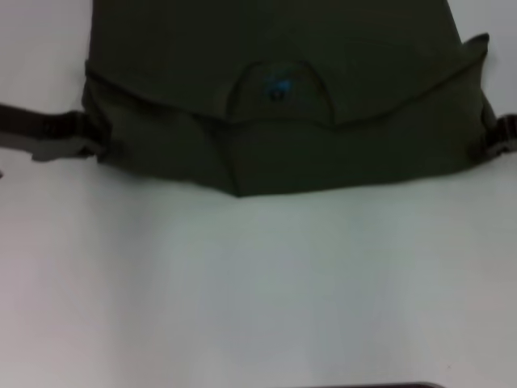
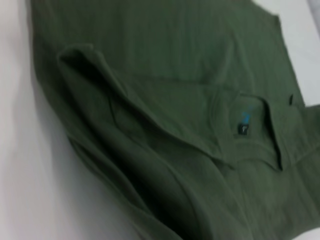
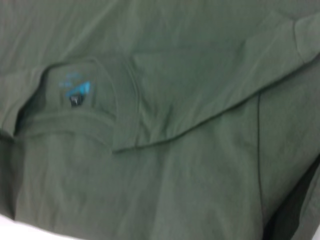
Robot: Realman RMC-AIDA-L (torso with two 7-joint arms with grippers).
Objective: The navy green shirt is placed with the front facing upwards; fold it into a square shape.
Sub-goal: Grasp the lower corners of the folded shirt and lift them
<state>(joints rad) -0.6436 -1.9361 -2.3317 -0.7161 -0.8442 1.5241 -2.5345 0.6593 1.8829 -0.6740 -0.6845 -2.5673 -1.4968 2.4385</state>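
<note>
Shirt fabric is lying between your two grippers: the navy green shirt [image 1: 283, 105] is resting partly folded on the white bench [image 1: 258, 283], collar and blue-printed neck label [image 1: 279, 87] facing up. Your left gripper [image 1: 81, 133] is meeting the shirt's left edge and your right gripper [image 1: 494, 136] its right edge; each is pinching the cloth.

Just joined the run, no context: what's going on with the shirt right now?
Mid-fold. The navy green shirt lies on the white table, collar and neck label showing, with its near part doubled into layered folds. The left claw is at the shirt's left edge and the right claw at its right edge, each at the cloth. It is not a square yet.
</note>
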